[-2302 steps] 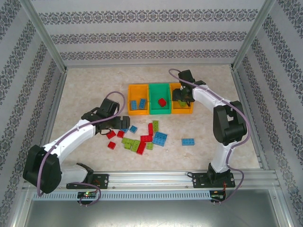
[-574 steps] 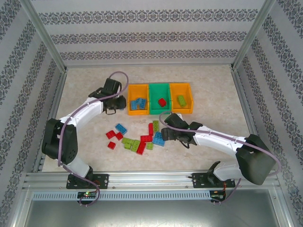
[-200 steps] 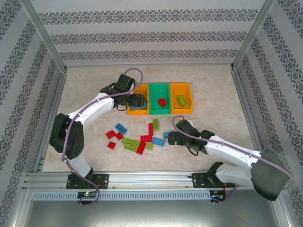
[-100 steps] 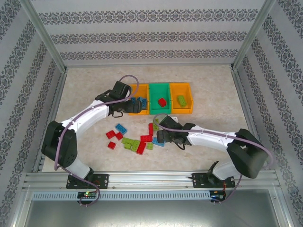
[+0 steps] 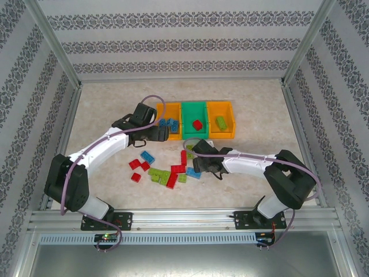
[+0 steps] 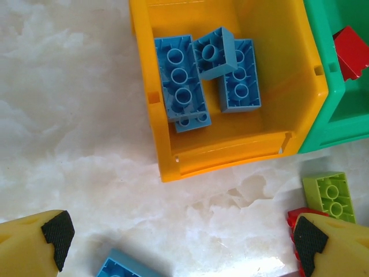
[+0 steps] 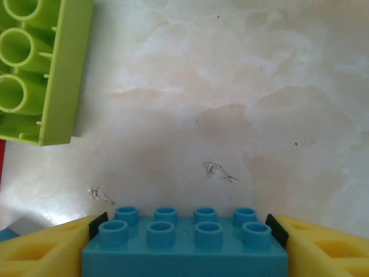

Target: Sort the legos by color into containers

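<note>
My right gripper (image 7: 184,231) is closing on a light blue eight-stud brick (image 7: 184,248), low over the marble table. It sits at the right edge of the brick pile (image 5: 199,163). A light green brick (image 7: 40,69) lies just ahead on the left. My left gripper (image 6: 184,242) is open and empty over bare table, just in front of the left orange bin (image 6: 230,156), which holds several blue bricks (image 6: 181,81). The green bin (image 5: 187,136) holds one red brick (image 5: 197,124). The right orange bin (image 5: 230,134) holds a green brick (image 5: 221,122).
Loose bricks lie between the arms: red ones (image 5: 136,164), a blue one (image 5: 147,156), green ones (image 5: 157,172) and a long red one (image 5: 172,180). Metal frame rails (image 5: 63,133) and patterned walls border the table.
The right gripper has moved leftwards to the blue brick at the pile's edge. The left gripper has drawn back from over the left orange bin to the table in front of it.
</note>
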